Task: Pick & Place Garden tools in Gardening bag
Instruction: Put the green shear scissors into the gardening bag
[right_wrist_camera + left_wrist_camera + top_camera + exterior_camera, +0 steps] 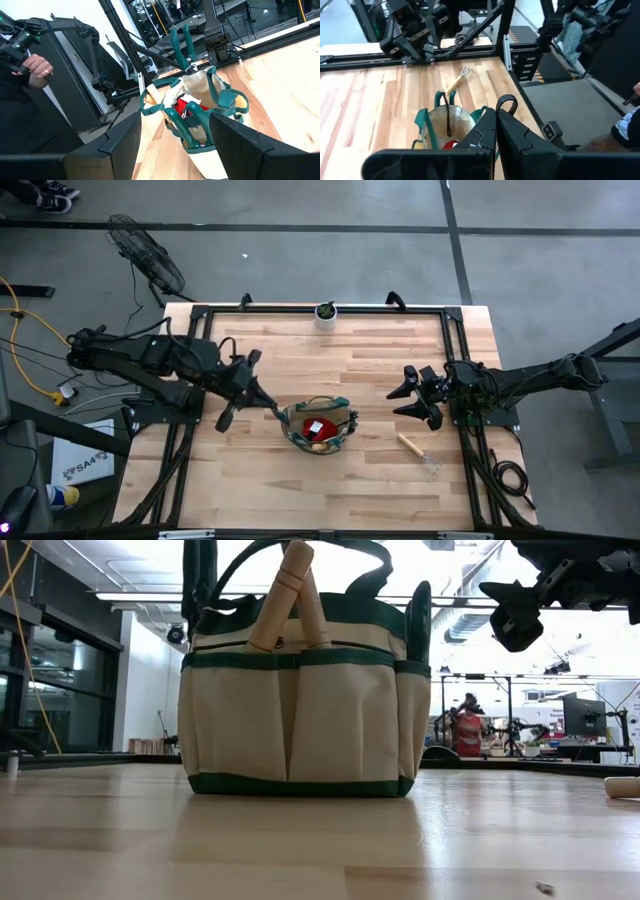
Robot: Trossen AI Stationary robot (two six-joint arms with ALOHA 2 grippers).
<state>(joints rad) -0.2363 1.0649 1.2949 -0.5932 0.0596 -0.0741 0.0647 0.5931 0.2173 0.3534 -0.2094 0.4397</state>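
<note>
Left gripper [272,409] jaws shut at the bag [318,429] rim, frame centre; right gripper [404,399] jaws wide, empty.

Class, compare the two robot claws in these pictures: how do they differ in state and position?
The left claw is shut, its fingers pressed together; the right claw is open, fingers spread. The left claw is at the gardening bag's rim; the right claw hovers apart from it, near the fork lying on the table. Both are dark, two-fingered.
</note>
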